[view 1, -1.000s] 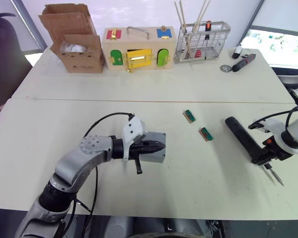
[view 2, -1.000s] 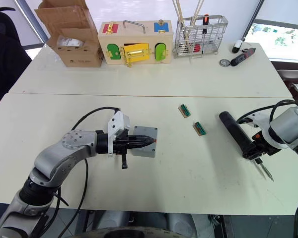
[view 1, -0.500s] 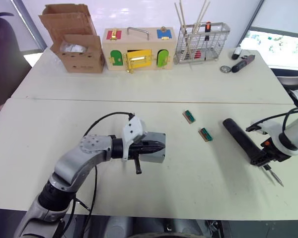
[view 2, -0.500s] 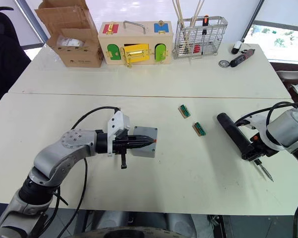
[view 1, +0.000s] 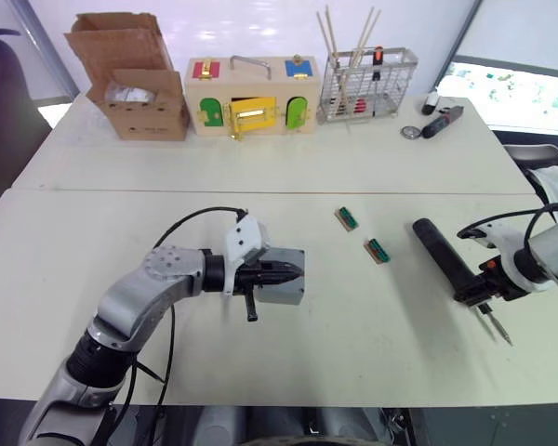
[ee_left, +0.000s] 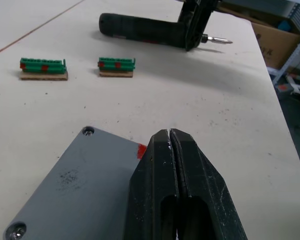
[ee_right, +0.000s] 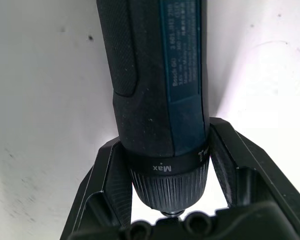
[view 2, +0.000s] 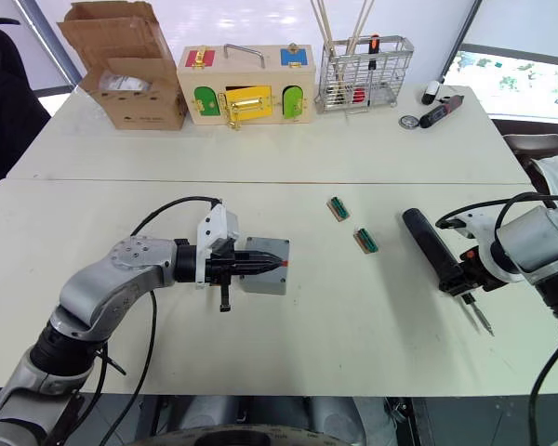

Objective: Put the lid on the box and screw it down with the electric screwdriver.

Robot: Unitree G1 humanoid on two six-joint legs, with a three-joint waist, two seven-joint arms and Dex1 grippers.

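On the near half of the pale table, the left gripper lies low over the grey box, its two black fingers pressed together with nothing between them, their tips resting on or just above the top face near the edge that carries the small red mark. That top face is the lid, already seated on the box (a screw head sits in each of the two corners I can see in the left wrist view). The box itself sits flat, roughly midway across the table's width.

Well over to the right, the electric screwdriver lies on the tabletop, its thick dark body pointing away from the robot and its thin metal bit pointing toward the near edge. The right gripper straddles it at the ribbed collar near the bit end; in the right wrist view a finger stands on either side of the collar, clasping it, though I can't tell how firmly.

Between the box and the screwdriver lie two small green terminal blocks, apart from each other. Along the far side stand a cardboard box, a wooden box with coloured doors and a wire basket holding sticks.
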